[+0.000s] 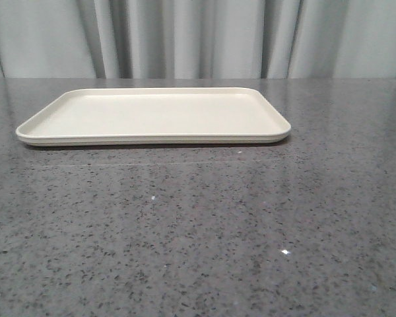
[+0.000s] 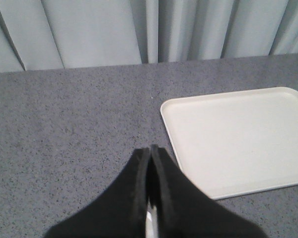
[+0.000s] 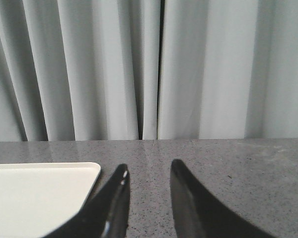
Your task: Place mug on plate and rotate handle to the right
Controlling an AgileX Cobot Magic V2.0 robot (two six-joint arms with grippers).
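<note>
Our left pincer (image 2: 150,148) has its black fingers pressed together, gripping nothing, above the grey counter (image 2: 79,124) just beside the plate (image 2: 238,139). Our right pincer (image 3: 149,171) stands parted and bare, near the plate's corner, pointing level at the curtain (image 3: 114,69). Only the wrist views show pincers; the front view shows the plate alone. We see no mug.

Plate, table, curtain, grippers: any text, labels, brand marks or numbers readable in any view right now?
None.
Plate: plain cream, no print or mark.
Table: speckled grey only.
Curtain: plain folds.
Left gripper, right gripper: black fingers, no lettering visible.
The mug is not in any view.
</note>
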